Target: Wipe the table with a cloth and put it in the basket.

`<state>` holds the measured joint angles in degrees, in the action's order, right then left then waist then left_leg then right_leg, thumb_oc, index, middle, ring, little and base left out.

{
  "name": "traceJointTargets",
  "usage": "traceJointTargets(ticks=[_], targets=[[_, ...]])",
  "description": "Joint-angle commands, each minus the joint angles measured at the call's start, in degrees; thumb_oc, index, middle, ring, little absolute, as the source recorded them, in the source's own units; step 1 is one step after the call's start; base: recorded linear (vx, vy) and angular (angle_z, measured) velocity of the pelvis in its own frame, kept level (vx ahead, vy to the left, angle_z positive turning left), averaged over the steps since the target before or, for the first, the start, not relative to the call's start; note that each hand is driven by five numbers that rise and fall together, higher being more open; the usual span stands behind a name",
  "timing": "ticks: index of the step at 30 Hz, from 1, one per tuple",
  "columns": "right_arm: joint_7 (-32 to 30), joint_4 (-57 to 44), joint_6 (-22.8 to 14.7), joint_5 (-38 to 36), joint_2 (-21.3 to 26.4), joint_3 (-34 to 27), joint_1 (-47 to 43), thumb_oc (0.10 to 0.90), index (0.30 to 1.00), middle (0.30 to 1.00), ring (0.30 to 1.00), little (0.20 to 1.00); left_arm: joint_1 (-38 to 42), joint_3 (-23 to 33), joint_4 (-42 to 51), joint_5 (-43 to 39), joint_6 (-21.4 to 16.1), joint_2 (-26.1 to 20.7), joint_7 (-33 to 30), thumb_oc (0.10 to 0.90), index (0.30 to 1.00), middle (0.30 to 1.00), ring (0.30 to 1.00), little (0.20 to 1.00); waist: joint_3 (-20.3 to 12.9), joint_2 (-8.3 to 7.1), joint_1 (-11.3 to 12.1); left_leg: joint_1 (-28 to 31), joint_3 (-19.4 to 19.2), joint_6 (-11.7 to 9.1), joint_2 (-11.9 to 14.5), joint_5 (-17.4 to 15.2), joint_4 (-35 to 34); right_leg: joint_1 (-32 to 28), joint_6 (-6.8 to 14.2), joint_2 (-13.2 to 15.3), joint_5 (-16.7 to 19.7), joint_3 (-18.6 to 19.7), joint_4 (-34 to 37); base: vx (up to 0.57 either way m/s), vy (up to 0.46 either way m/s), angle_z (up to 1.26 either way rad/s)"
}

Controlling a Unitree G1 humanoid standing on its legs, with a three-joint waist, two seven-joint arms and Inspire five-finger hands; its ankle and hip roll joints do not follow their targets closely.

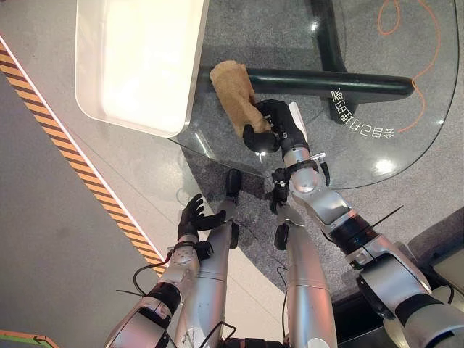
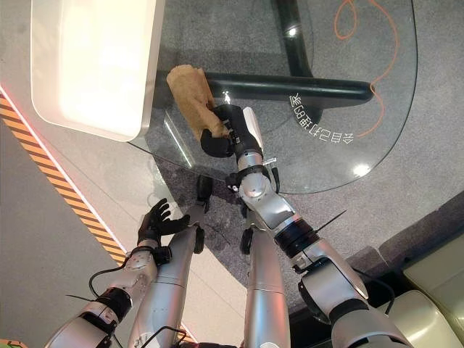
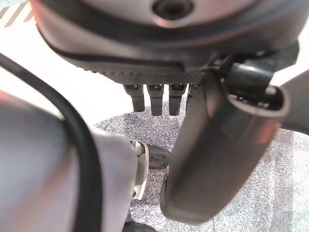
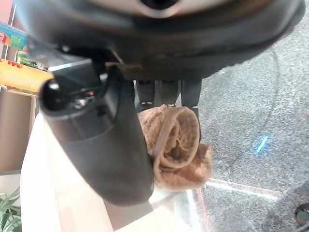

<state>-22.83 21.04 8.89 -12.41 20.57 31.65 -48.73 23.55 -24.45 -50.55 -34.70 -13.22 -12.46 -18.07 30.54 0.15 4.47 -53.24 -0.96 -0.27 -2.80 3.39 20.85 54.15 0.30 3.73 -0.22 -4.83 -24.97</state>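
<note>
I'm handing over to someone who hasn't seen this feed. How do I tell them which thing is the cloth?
Find the round glass table with the dark bar beneath it. By its edge next to the white tray, the right hand has its fingers curled round the cloth. It is the one tan, crumpled, soft thing there.

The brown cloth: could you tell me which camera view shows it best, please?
The left eye view: the brown cloth shows whole on the glass table, gripped by the right hand. The right wrist view shows its bunched end.
</note>
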Motion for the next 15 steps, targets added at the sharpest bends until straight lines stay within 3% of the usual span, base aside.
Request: traceJointTargets(ticks=[1,5,15], targets=[[1.6,-6.2,-2.5,0.0,-0.6,3.5,1.0,0.1,0.3,0.3,0.3,0.2,-8.2,-1.7,1.2,1.0,0.3,0.4,-0.8,0.8,0.9,0.9,0.9,0.9,-0.8,2.22,0.2,-0.6,-0.1,2.9,-3.6,-3.9,3.8,0.5,2.0,-0.4,3.3,-2.1,2.2,0.0,0.0,0.0],[3.3,-6.2,-3.8,0.0,0.1,2.5,1.2,0.1,0.3,0.3,0.3,0.2,-8.6,-1.5,1.2,1.4,0.1,0.1,-0.6,0.8,0.9,0.9,0.9,0.9,-0.8,2.2,0.1,-1.0,-0.1,2.9,-3.5,-4.0,4.0,0.9,2.1,-0.5,3.4,-1.9,2.0,0.0,0.0,0.0],[7.7,-8.4,-2.9,3.1,2.9,2.4,1.4,0.1,0.3,0.3,0.3,0.2,-9.0,-1.2,2.0,1.1,0.5,-1.1,-0.1,0.8,0.9,0.9,0.9,0.9,-0.8,2.05,-0.3,-1.4,-0.3,2.8,-3.2,-4.2,4.6,1.4,2.2,-0.4,3.4,-1.9,1.7,0.0,0.0,0.0]])
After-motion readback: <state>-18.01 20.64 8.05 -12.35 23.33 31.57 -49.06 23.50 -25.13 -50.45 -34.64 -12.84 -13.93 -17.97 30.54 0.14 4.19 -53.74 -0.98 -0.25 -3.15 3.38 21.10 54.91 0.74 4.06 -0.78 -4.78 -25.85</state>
